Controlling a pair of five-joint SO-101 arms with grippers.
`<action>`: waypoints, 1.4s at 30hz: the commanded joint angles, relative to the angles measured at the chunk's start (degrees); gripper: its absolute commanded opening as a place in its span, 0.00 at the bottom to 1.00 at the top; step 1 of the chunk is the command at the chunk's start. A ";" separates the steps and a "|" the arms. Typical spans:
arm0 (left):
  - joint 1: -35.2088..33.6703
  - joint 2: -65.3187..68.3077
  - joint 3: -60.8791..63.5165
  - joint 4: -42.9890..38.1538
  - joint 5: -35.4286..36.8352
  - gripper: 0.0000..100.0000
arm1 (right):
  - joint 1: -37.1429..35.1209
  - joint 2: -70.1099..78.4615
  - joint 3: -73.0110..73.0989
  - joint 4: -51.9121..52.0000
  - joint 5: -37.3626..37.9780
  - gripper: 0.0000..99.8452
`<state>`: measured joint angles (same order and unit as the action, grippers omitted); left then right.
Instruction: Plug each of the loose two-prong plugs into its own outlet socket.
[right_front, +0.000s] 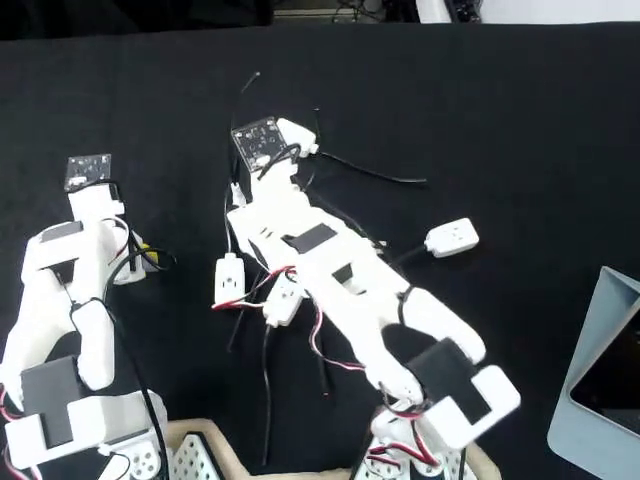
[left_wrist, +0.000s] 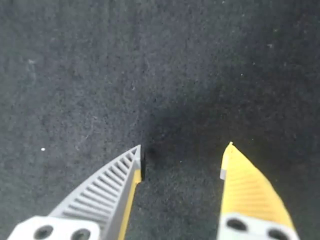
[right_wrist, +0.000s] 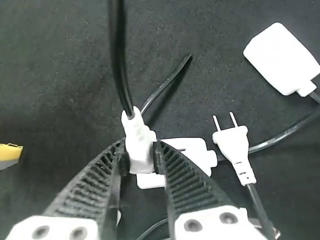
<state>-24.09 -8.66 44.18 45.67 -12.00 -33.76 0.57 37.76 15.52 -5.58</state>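
My right gripper (right_wrist: 139, 149) is shut on a white two-prong plug (right_wrist: 134, 127) with a black cord. The plug is held in the air above a white outlet socket (right_wrist: 187, 152); its prongs are hidden. A second white plug (right_wrist: 233, 142) lies loose beside that socket, prongs bare. Another white socket (right_wrist: 281, 57) lies farther off and appears in the high view as the socket (right_front: 452, 237). My left gripper (left_wrist: 184, 150) is open above bare black cloth, one finger grey and one yellow. The right arm (right_front: 330, 270) stretches diagonally across the table; the left arm (right_front: 70, 270) stands at the left.
Two white cord ends (right_front: 228, 278) (right_front: 285, 300) lie beside the right arm. A loose black cord (right_front: 375, 172) runs across the cloth behind it. A grey stand (right_front: 600, 370) sits at the right edge. The yellow fingertip (right_wrist: 10, 152) of the left gripper is well away from the held plug.
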 joint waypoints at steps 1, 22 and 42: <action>-0.40 -2.02 -0.40 -1.05 0.62 0.26 | -0.88 0.84 -3.38 -1.58 0.53 0.01; -0.40 -1.93 -0.13 -1.14 0.62 0.26 | -0.88 4.26 3.38 -8.79 4.48 0.01; -0.48 -1.85 -0.04 -1.14 0.62 0.26 | -0.88 4.88 -0.40 7.47 7.03 0.01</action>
<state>-24.09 -8.66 44.18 45.14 -12.00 -34.02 4.53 38.73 17.98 0.92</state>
